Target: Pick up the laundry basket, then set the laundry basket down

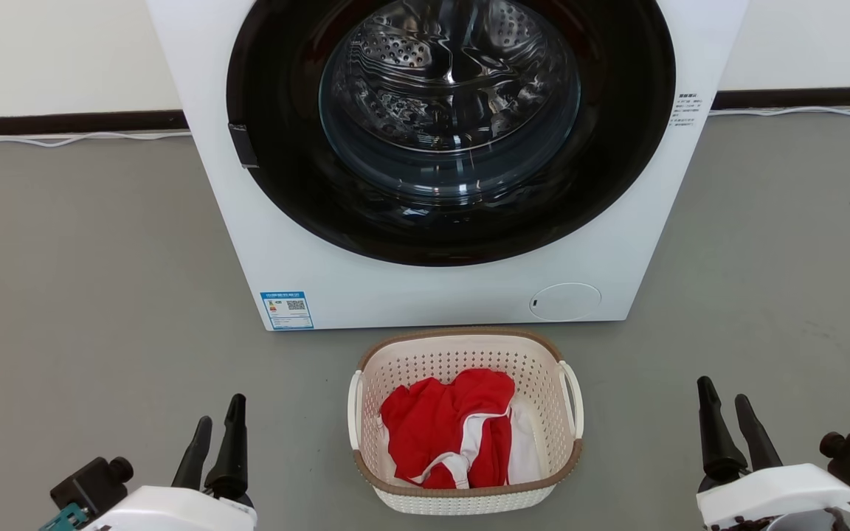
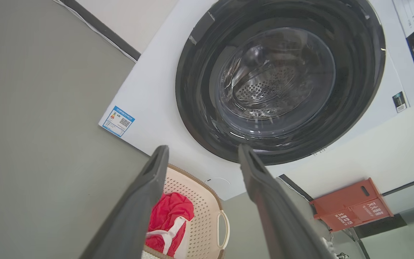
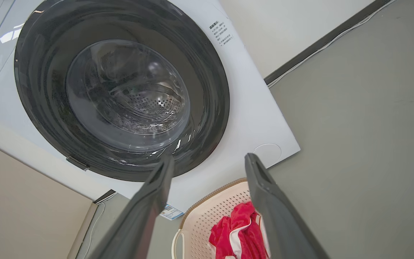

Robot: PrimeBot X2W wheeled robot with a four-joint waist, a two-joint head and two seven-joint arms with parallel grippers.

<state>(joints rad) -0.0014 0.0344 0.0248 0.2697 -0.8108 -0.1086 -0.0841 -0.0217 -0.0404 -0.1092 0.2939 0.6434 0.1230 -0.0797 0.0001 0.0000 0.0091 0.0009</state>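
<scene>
The laundry basket (image 1: 454,359) stands upright on the grey floor (image 1: 100,295) at the lower centre of the head view, just in front of the washing machine (image 1: 425,299), mouth up, with red and white clothes (image 1: 447,420) heaped inside. Its white handles sit at frame left (image 1: 353,409) and frame right (image 1: 572,409), so its long axis probably runs across the frame, parallel to the washer's front (foreshortening makes this hard to settle). The left gripper (image 1: 220,410) at the lower left and the right gripper (image 1: 723,391) at the lower right are each well apart from the basket, fingers parted and holding nothing. The main risk is probably an uneven lift: if one arm reaches its handle sooner or rises faster, the basket would tip and the clothes could slide out. The handles look thin and smooth, so a shallow hold may slip. A finger could also catch in the perforated wall, or a forward nudge could knock the far rim against the washer.
</scene>
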